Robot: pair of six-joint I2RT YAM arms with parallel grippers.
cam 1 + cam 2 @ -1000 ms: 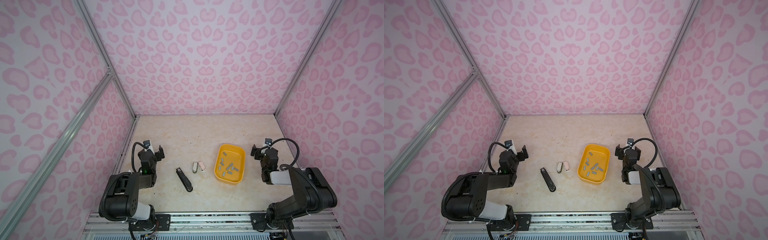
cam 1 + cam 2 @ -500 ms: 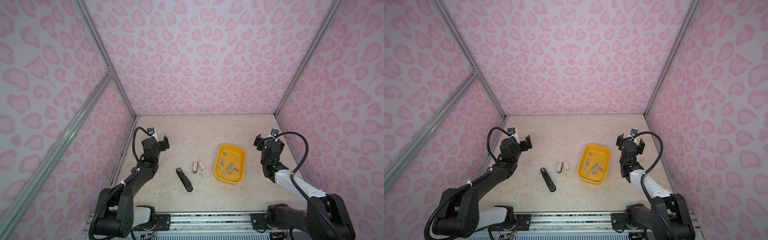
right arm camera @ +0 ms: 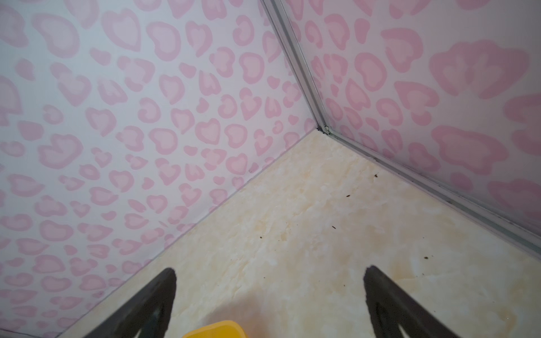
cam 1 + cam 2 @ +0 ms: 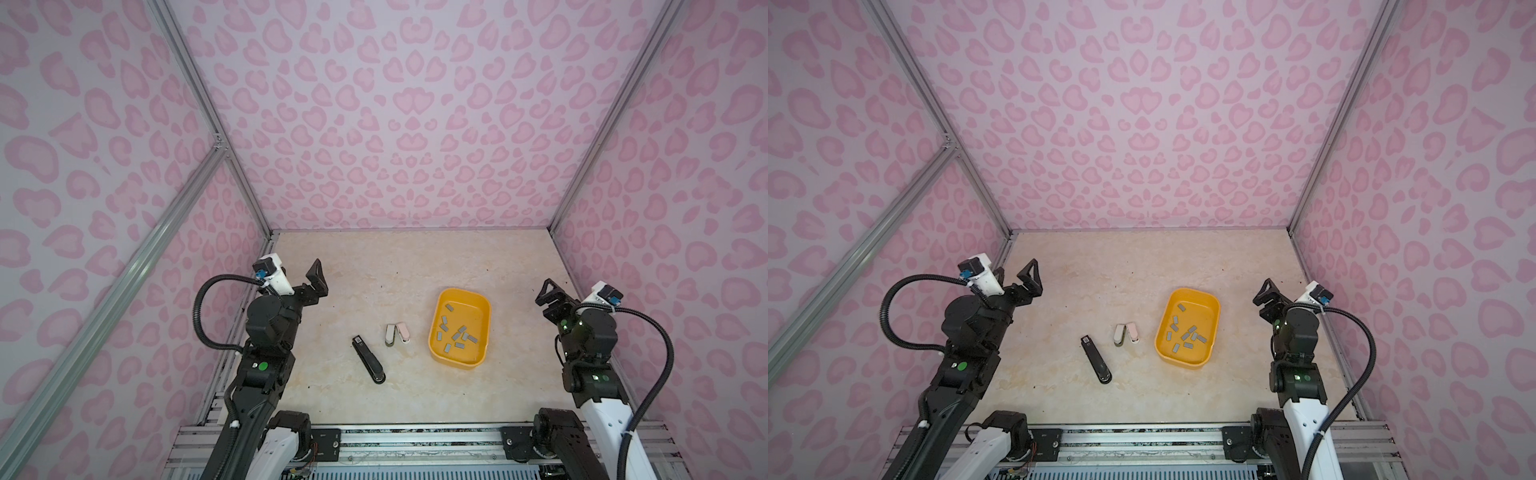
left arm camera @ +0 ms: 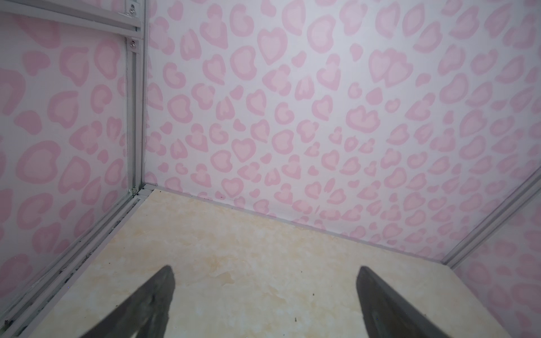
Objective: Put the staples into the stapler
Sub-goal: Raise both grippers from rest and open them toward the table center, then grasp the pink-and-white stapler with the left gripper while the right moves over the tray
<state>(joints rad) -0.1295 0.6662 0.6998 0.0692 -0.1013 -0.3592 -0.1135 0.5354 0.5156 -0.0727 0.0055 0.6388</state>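
Staples (image 4: 460,330) are sitting in the yellow tray (image 4: 462,293), black stapler (image 4: 369,364) is lying untouched lower centre, left hand (image 5: 265,273) and right hand (image 3: 269,273) are hanging wide apart, empty. Nothing's loaded yet.

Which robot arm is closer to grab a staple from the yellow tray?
Probably right. The right end effector is open and nearer the yellow tray holding the staples; the left end effector sits beyond the black stapler.

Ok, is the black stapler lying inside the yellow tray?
No, the black stapler lies on the table, apart from the yellow tray, with two small staplers between them.
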